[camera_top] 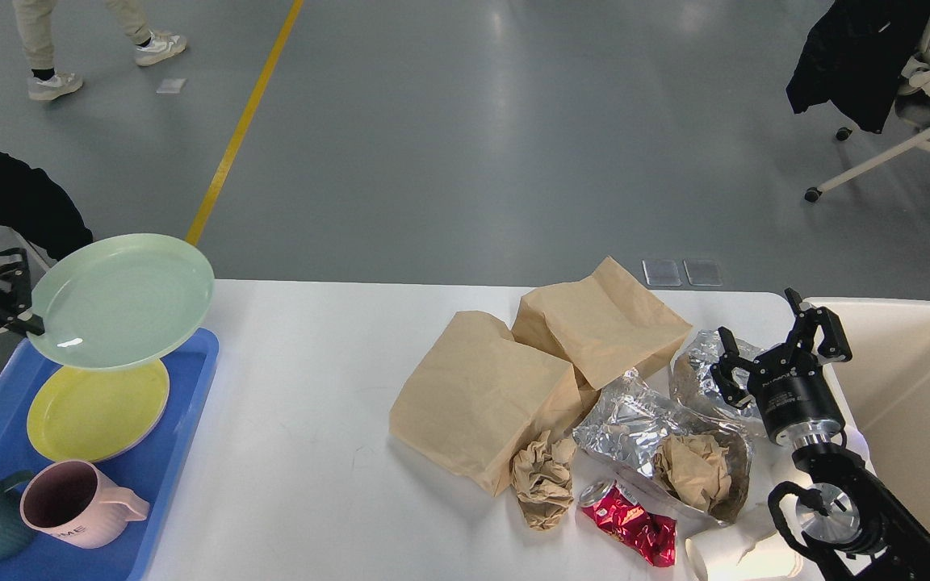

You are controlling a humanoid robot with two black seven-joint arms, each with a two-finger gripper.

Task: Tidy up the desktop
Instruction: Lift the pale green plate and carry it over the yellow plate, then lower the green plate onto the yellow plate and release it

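across the middle of the room the desktop (312,452) ran with its long side left to right, white and flat, its far right corner rounded. on its left end sat a blue tray (190,420) with a yellow plate (98,411) and two mugs; on its right lay brown paper bags (513,379), crumpled foil (634,428) and a red can (630,528), with a cream bin (917,387) beside it. grey floor with a yellow line lay beyond. the left gripper (25,323) pinched the rim of a green plate (122,298) above the tray. the right gripper (780,343) hung spread wide, holding nothing, over the foil near the right edge.
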